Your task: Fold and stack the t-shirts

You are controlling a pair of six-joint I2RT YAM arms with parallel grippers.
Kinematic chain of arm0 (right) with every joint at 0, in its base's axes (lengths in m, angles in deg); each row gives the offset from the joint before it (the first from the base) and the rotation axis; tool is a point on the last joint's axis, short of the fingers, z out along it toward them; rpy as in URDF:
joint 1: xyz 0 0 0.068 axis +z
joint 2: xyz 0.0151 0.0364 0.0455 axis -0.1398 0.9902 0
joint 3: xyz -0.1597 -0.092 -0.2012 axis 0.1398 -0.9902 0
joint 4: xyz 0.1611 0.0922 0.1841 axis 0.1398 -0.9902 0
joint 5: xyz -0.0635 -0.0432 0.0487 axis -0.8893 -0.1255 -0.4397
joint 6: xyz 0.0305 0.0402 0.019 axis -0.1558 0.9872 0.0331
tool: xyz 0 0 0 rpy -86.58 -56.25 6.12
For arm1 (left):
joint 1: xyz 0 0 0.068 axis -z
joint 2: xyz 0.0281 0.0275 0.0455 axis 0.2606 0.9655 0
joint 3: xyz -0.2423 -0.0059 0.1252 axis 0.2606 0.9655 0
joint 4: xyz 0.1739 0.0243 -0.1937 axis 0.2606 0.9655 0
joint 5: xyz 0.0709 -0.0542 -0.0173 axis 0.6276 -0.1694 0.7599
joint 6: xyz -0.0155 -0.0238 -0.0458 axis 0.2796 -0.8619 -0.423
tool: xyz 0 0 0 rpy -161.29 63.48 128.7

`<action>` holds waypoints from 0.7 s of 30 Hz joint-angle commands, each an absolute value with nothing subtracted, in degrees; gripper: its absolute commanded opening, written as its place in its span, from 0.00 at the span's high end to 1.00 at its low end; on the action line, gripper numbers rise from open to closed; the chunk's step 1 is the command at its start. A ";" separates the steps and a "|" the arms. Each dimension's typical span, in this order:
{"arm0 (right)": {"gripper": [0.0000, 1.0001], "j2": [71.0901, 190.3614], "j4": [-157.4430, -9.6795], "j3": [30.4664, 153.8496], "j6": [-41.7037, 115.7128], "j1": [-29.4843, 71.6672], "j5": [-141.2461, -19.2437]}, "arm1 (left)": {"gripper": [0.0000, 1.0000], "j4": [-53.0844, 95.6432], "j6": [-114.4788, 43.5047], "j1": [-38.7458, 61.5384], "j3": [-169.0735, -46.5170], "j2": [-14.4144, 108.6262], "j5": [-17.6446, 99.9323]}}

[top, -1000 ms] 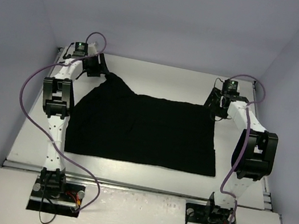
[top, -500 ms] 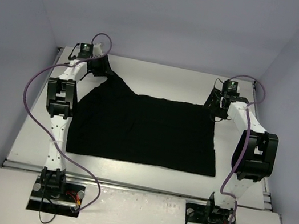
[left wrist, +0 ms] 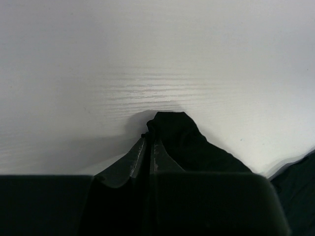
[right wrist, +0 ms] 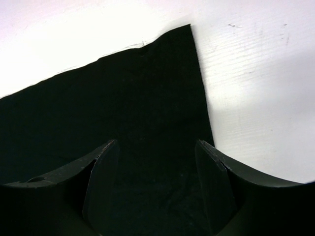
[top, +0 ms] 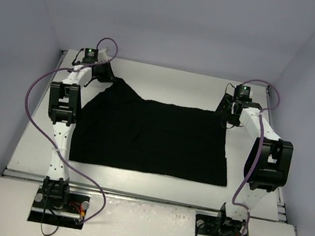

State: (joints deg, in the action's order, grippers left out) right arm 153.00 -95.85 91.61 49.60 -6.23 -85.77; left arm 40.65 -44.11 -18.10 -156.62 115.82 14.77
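1. Noting black t-shirt [top: 154, 136] spread flat mid-frame on table [top: 170, 77]; upper-left corner raised, likely to start a fold.
2. Left wrist: left gripper [left wrist: 148, 142] pressed together at lower centre, pinching that corner.
3. Right wrist: right gripper [right wrist: 156, 147] spread over the shirt's other far corner, nothing pinched; likely pre-grasp.

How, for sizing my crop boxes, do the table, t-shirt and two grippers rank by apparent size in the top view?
1. table
2. t-shirt
3. left gripper and right gripper: both small and about alike, so I will not rank them.
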 commanded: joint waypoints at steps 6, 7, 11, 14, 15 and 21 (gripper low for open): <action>0.40 156.38 -95.18 99.66 47.82 -6.98 -92.11 | 1.00 43.20 -46.71 -17.74 -153.86 106.51 18.94; 0.40 157.42 -95.18 100.47 47.75 -6.98 -92.33 | 1.00 43.42 -47.09 -17.72 -153.70 105.81 18.99; 0.40 161.67 -95.09 103.18 47.62 -6.98 -92.70 | 1.00 44.06 -48.85 -17.56 -152.68 103.66 19.06; 0.43 164.71 -95.08 105.36 47.06 -6.98 -92.00 | 1.00 44.42 -49.68 -17.56 -152.15 102.61 18.80; 0.45 165.94 -95.02 105.82 46.48 -6.98 -91.87 | 1.00 44.61 -49.81 -17.56 -152.02 102.28 18.67; 0.44 170.05 -95.01 109.87 43.86 -6.90 -93.24 | 1.00 45.17 -50.92 -17.56 -150.99 100.52 17.98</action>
